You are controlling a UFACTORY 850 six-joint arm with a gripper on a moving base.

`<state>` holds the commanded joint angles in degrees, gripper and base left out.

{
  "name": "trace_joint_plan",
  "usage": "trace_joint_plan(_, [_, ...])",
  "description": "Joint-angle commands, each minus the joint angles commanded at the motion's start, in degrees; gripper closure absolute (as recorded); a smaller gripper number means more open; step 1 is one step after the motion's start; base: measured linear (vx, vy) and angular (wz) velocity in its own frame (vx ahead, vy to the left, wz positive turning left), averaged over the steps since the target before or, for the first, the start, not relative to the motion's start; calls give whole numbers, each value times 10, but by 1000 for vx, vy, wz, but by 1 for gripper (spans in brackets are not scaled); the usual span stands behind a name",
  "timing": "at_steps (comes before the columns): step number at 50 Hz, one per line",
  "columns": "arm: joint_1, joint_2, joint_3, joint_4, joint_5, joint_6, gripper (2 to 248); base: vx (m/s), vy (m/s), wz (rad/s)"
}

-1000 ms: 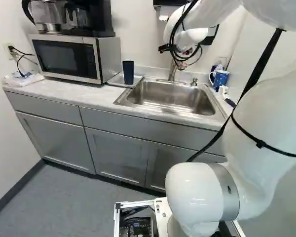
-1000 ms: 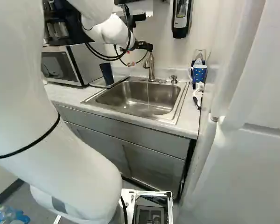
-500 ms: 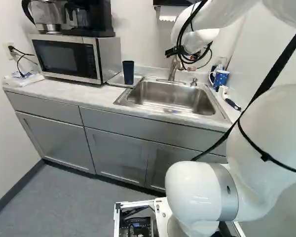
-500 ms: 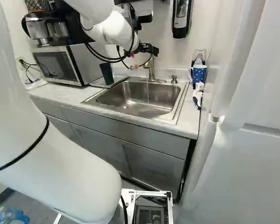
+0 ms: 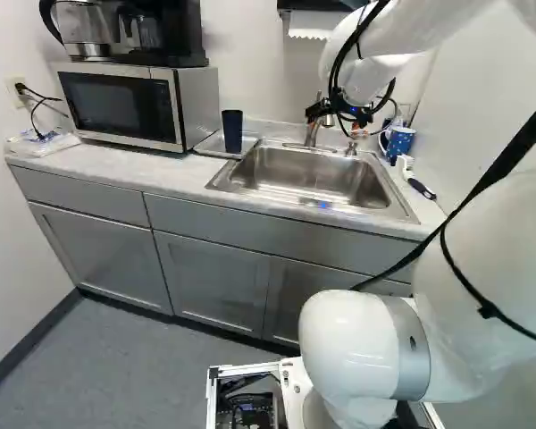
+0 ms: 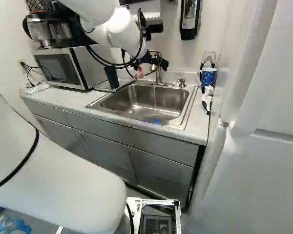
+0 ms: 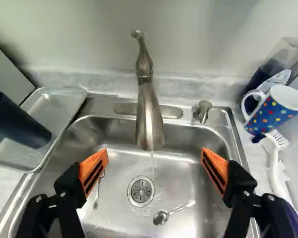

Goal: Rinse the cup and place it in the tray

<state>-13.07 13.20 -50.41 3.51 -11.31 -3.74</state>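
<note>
Ideally, the wide-open, empty tool (image 7: 154, 152) should centre on the faucet (image 7: 149, 119), then gently nudge the lever (image 7: 143, 60) atop it until the water (image 7: 153, 163) stops.

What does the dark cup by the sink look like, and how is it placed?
The cup is tall, dark blue, seemingly plastic, with no visible handle, widening toward its rim. It stands upright on the metal tray, between microwave and sink. The open hand isn't touching it.
</note>
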Motion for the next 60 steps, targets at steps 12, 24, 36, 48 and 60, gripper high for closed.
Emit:
trace_joint_plan(12, [-4, 10, 9, 0, -72, 0, 3, 0, 0, 0])
trace_joint_plan(24, [-4, 10, 9, 0, -102, 0, 3, 0, 0, 0])
trace_joint_plan(36, [-4, 10, 9, 0, -102, 0, 3, 0, 0, 0])
trace_joint_plan(48, [-4, 10, 9, 0, -102, 0, 3, 0, 0, 0])
trace_joint_plan(60, [-4, 12, 8, 0, -102, 0, 3, 0, 0, 0])
